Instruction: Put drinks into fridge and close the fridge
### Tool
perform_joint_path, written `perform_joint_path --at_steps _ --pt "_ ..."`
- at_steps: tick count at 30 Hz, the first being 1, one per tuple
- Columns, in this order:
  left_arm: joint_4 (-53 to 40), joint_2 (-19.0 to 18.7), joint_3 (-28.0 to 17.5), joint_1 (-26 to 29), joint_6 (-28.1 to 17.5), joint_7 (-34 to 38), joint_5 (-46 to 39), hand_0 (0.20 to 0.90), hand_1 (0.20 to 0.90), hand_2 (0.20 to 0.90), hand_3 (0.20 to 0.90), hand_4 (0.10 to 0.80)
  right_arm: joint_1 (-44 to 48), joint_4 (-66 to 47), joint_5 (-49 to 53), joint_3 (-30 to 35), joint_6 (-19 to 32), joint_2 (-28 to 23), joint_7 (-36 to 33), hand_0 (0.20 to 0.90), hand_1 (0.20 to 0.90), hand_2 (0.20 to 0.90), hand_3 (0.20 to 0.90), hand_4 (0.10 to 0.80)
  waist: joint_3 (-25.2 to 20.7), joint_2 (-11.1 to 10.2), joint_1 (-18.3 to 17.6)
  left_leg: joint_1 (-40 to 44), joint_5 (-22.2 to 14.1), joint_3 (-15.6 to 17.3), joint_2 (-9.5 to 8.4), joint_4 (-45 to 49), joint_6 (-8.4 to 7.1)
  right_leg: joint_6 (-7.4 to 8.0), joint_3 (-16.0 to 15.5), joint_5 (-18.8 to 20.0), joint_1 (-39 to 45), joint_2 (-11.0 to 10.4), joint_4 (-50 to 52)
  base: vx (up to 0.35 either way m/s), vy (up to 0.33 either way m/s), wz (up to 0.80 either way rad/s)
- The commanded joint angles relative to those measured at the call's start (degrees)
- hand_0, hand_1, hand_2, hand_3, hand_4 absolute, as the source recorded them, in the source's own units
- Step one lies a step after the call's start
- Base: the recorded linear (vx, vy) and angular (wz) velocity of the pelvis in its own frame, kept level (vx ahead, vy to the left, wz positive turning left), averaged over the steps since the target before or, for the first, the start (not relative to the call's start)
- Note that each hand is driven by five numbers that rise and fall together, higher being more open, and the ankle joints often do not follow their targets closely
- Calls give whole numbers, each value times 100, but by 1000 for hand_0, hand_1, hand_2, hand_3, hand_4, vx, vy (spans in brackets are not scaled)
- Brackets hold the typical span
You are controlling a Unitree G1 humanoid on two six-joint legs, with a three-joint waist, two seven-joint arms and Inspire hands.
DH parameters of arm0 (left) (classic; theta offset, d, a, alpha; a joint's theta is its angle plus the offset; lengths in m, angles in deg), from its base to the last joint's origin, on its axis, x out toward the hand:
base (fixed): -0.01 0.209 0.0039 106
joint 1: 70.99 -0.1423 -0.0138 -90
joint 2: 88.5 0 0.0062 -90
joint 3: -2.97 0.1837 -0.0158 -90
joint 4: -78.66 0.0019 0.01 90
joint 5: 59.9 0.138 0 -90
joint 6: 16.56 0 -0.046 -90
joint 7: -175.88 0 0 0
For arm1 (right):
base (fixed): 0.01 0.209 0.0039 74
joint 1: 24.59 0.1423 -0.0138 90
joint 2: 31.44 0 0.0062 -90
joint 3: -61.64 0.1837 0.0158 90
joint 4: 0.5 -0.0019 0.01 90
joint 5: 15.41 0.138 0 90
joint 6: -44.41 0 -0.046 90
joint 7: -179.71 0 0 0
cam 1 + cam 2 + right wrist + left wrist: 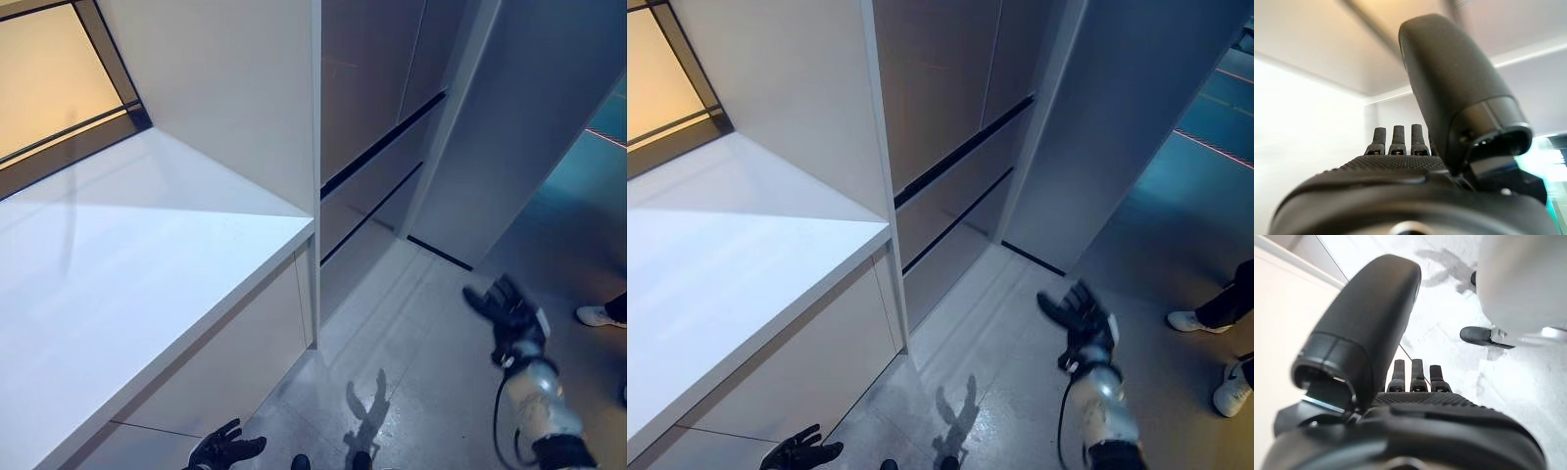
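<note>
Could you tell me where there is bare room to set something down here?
The white counter is bare from the window to its front edge. The floor between fridge and right robot hand is open; a person's shoes stand further right.

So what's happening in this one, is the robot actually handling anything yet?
Not at this moment. The robot stands beside a white counter facing the grey fridge, whose doors and drawers look closed. Its right hand is raised, open and empty, in front of the fridge without touching it. The left hand hangs low by the counter's cabinet, also open and empty. No drinks show in any view. A person's shoes are at the right edge.
</note>
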Motion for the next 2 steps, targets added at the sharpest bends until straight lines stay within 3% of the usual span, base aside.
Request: perform_joint_path --at_steps 1,2 --pt "167 -67 -37 141 -270 -182 -142 900 900 900 900 800 313 -1 -300 43 356 42 508 900 900 900 900 800 -219 -167 35 -5 -550 574 -98 14 79 -107 -108 -401 21 249 18 -60 -28 -4" --pt "202 -56 -76 175 -235 -202 -204 900 900 900 900 800 221 466 -388 -45 199 225 649 900 900 900 900 800 -208 -164 30 10 -557 575 -100 14 86 -119 -100 -420 32 254 18 -39 -16 -2"
